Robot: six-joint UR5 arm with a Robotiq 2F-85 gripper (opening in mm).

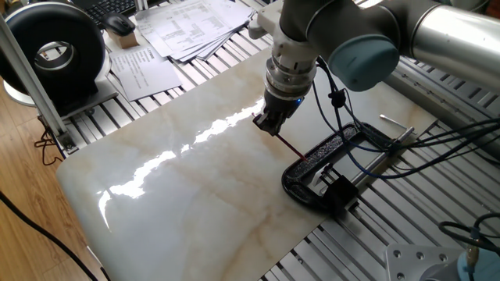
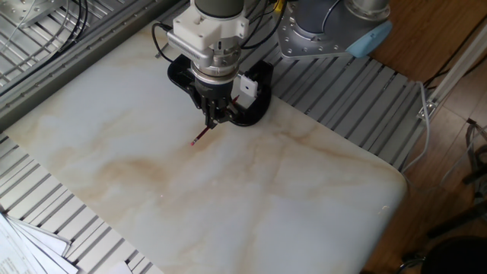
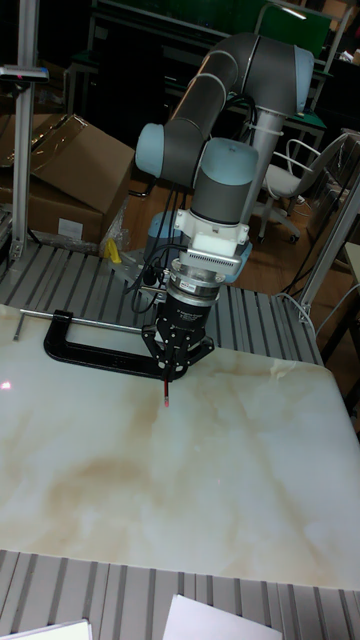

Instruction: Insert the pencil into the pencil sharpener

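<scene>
My gripper [image 1: 269, 122] [image 2: 213, 119] [image 3: 169, 369] is shut on the pencil [image 1: 291, 144] [image 2: 199, 137] [image 3: 165, 391]. This thin red stick slants down out of the fingers, its low end close over the marble slab [image 1: 187, 187]. In one fixed view that free end points toward the black C-clamp [image 1: 322, 154] [image 2: 257, 106] [image 3: 85, 356] at the slab's edge. The pencil sharpener [image 1: 338, 190], a small white block, sits in the clamp's mouth, a short way beyond the pencil end. In the tall fixed view my gripper hides the sharpener.
Grooved metal rails [image 1: 437, 195] surround the slab. Papers [image 1: 183, 27] and a round black device [image 1: 55, 51] lie at the far corner. Cables [image 1: 437, 140] hang over the clamp's silver screw bar [image 1: 375, 162]. The arm's base [image 2: 319, 27] stands behind the clamp.
</scene>
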